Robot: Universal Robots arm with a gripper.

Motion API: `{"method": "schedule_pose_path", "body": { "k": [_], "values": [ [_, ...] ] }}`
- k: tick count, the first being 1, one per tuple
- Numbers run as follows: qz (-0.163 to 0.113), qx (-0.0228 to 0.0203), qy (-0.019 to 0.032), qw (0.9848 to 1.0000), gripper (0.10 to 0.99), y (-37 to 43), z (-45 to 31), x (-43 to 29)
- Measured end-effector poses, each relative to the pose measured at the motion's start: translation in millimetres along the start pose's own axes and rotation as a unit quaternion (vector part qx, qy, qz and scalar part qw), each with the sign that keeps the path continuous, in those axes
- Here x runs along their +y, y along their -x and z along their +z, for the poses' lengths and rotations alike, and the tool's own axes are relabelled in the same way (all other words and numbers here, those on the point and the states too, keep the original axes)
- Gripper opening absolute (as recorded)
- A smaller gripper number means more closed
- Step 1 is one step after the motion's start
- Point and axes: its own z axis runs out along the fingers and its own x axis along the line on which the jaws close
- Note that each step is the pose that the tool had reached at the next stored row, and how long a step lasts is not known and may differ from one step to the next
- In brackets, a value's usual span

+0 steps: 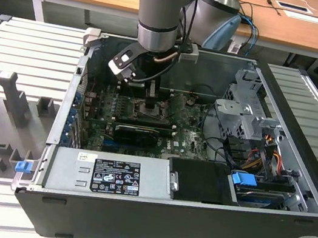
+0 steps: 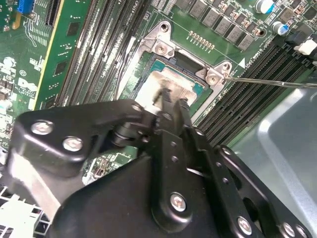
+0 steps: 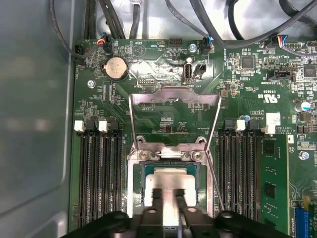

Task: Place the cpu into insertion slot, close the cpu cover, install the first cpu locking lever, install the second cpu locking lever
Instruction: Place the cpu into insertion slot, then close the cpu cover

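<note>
Reaching steeply down with arm [image 1: 160,8] into open computer case [image 1: 190,223], with wrist section near vertical. Holding claw [image 3: 168,192] directly over insertion slot [image 3: 132,188] on motherboard [image 3: 247,99], between two banks of memory slots [image 3: 101,173]. Showing fingers [image 3: 156,198] parted by narrow gap only, nothing clamped; tips at top face of cpu [image 3: 173,177], contact not discernible. Showing cpu flat within slot, silver face up, edges square to rim. Showing cpu cover [image 3: 171,95] hinged open beyond slot, long sides parallel to memory slots, free end toward coin cell [image 3: 115,67].
</note>
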Motion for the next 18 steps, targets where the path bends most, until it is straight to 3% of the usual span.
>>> {"method": "schedule_pose_path", "body": {
  "k": [3,15,18],
  "values": [
    [0.0,0.0,0.0,1.0,0.106,0.0,-1.0,0.1],
    [0.0,0.0,0.0001,1.0,0.106,-0.1,-4.2,0.4],
    [0.0,-0.0001,0.0,1.0,0.106,1.3,-4.0,3.3]
  ]
}}
